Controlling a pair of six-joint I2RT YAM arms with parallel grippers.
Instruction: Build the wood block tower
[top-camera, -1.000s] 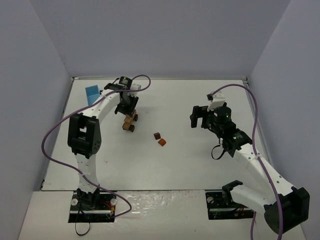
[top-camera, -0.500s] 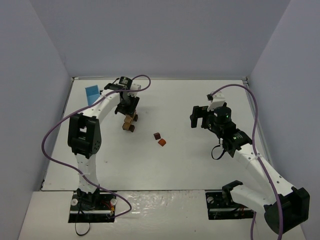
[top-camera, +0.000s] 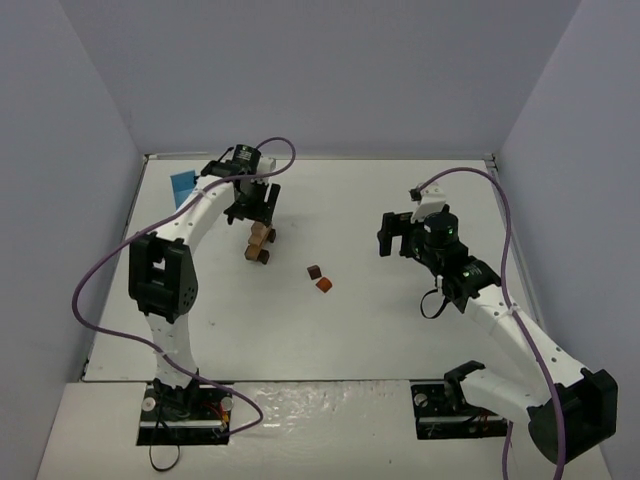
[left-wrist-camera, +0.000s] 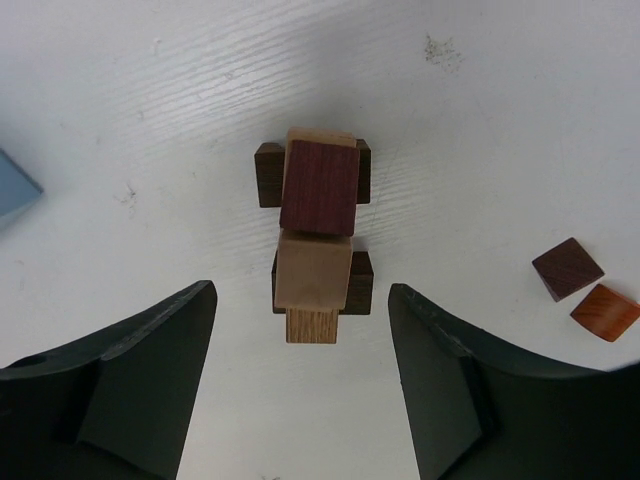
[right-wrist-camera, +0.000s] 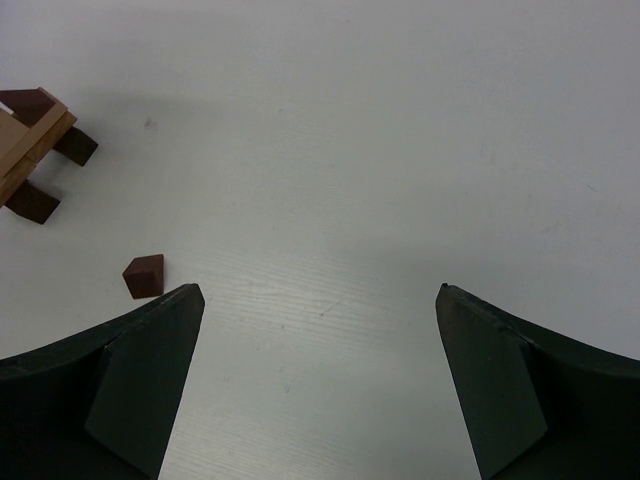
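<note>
The tower (top-camera: 260, 243) stands left of the table's middle: dark brown blocks at the base, tan bars across them. In the left wrist view a purple-red cube (left-wrist-camera: 320, 185) and a tan block (left-wrist-camera: 313, 275) top the tower. My left gripper (left-wrist-camera: 302, 286) hangs above it, open, its fingers (left-wrist-camera: 150, 380) clear of the wood on both sides. Two loose wood blocks lie to the right, one dark brown (top-camera: 314, 271) and one reddish-orange (top-camera: 324, 284). My right gripper (top-camera: 395, 235) hovers open and holds nothing.
A light blue box (top-camera: 183, 184) lies at the far left, near the table's back edge. The right wrist view shows the tower (right-wrist-camera: 35, 150) at its top left and the dark brown block (right-wrist-camera: 144, 275) near my left finger. Walls enclose the table.
My left gripper has opened and drawn back from the tower toward the far side, leaving the stack standing. The right arm has barely moved.
</note>
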